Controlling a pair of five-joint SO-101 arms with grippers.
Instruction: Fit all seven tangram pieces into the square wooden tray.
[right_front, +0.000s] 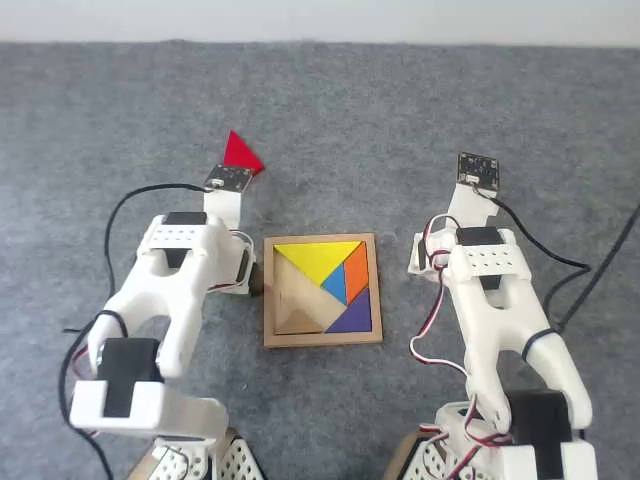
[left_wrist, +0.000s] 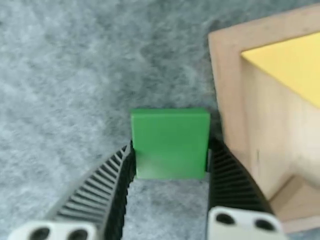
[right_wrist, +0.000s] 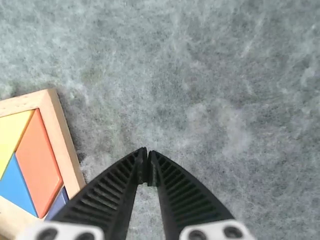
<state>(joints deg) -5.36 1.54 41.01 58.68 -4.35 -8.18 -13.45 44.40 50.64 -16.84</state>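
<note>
**Tangram tray partly filled, green square held in the left jaws**

*High view.* The square wooden tray lies at the centre of the frame on the grey carpet, between the two arms. Four coloured pieces sit inside it:
- a yellow triangle along the upper edge
- an orange piece at the right
- a blue triangle in the middle
- a purple triangle at the lower right

The lower-left part of the tray shows pale wood. Whether this is bare floor or an unpainted piece cannot be told. A red triangle lies on the carpet in the upper left of the frame, well apart from the tray.

*Left wrist view.* The left gripper is clenched on a green square, gripping it on two opposite sides. The square is just beside the outer wall of the tray. Whether it rests on the carpet or is lifted cannot be told.

*Right wrist view.* The right gripper hangs over bare carpet near the tray's rim. Its jaws are pressed together with nothing between them.

*Progress (judgement).* The task appears somewhat past halfway. Four pieces are seated, and six coloured pieces can be counted in all. At least the green square and the red triangle are yet to be placed, presumably in the pale lower-left region.

*Writing.* No brand, label or lettering can be read on the tray, the pieces or the arms.
</note>
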